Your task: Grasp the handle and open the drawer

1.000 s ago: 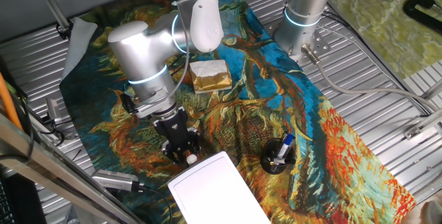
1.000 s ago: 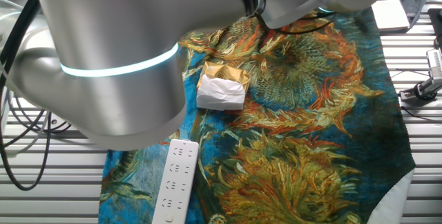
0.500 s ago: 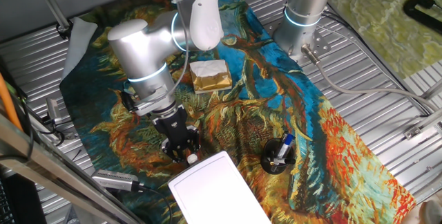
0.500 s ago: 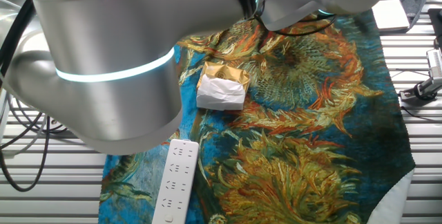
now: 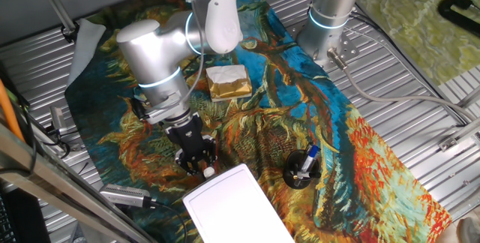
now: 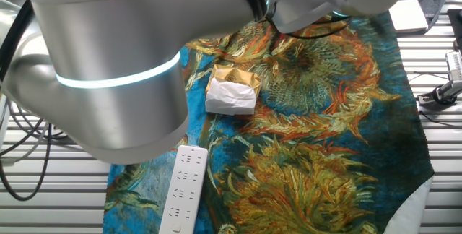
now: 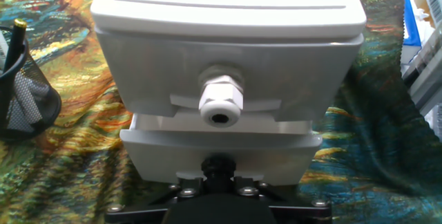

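In the hand view, a black wire-mesh pen holder (image 7: 24,96) stood at the left edge on the patterned cloth (image 7: 76,148) that covered the ribbed metal bench (image 5: 420,85). Just right of it rose the smooth white plastic box (image 7: 228,16), rectangular with rounded corners. Its upper drawer (image 7: 138,72) had a flat, glossy front, and from the middle of that front stuck a small round white handle (image 7: 219,104), ribbed like a threaded cap with a dark hole in its end. Below sat a second white front, and against it the dark pincer (image 7: 219,167) pressed close around a black stub; whether its fingers were apart or clamped could not be told from here.

In one fixed view, the silver, rounded arm (image 5: 154,55) bent down to the black pincer (image 5: 201,164), which met the far edge of the box (image 5: 232,205). Behind it lay a small gold-and-white block (image 5: 227,82), foil-like and crinkled. In the other fixed view, a long white power strip with rows of sockets lay flat on the cloth.
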### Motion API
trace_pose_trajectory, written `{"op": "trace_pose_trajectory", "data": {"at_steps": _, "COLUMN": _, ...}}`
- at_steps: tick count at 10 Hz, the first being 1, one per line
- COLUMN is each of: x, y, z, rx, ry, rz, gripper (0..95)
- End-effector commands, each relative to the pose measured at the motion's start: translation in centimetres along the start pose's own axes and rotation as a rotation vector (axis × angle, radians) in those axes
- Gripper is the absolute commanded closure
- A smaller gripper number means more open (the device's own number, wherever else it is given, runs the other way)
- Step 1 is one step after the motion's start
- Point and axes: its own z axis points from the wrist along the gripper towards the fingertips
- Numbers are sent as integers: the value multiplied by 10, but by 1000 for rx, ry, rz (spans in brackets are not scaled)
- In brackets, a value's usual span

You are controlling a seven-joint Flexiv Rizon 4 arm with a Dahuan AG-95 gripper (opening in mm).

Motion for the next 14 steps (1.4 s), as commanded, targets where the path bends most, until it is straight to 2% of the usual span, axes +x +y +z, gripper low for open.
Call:
{"op": "trace_pose_trajectory", "data": {"at_steps": 1, "x": 1, "y": 1, "z": -2, "rx": -2, "ry": -1, "rz": -2, "gripper": 950}}
{"op": "trace_pose_trajectory", "data": {"at_steps": 14, "x": 16, "y": 5, "z": -13, "rx": -6, "ry": 2, "rz": -21, "gripper": 950}}
